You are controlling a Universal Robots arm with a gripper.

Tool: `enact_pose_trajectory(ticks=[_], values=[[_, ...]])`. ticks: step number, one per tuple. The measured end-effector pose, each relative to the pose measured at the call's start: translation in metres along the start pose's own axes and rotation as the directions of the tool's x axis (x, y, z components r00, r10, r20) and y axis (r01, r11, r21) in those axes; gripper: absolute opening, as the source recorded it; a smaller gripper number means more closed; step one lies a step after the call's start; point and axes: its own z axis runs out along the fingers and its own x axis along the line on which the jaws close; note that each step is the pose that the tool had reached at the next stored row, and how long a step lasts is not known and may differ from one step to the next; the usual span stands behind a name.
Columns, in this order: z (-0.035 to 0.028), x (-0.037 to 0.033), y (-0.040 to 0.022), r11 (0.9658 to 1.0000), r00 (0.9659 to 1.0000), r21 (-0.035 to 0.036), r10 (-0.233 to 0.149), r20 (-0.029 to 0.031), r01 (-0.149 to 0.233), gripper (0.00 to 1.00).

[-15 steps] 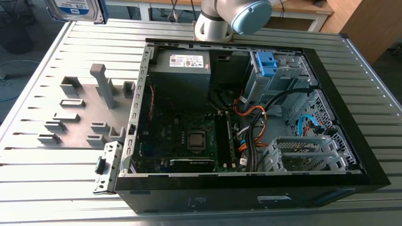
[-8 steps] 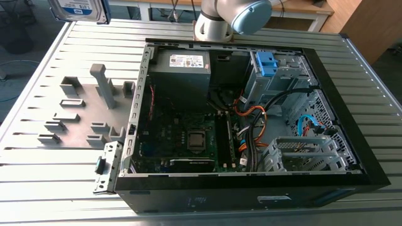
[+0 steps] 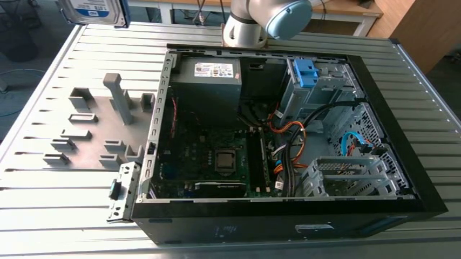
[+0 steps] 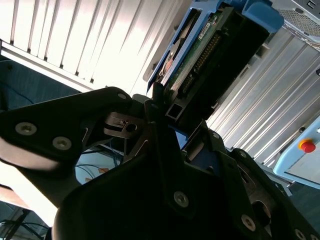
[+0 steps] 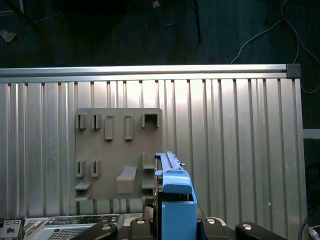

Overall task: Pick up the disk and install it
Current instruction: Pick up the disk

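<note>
Here, on the exterior view's left, the ribbed metal counter (image 3: 58,199) carries a grey fixture plate (image 3: 90,132) with bare slats around it. The disk (image 3: 92,11) hangs over the far left corner, clamped between the fingers (image 4: 157,115). The open computer case (image 3: 288,224) takes the right side, reaching nearly to the near edge.

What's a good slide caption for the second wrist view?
Gripper shut on one end of the disk, holding it above the ribbed metal table.
</note>
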Motion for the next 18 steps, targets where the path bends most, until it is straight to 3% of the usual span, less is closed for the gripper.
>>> enact_pose_trajectory(ticks=[18], values=[[-0.0002,-0.0005,-0.0107,1.0,1.0,0.0,0.0,0.0,0.0,0.36]])
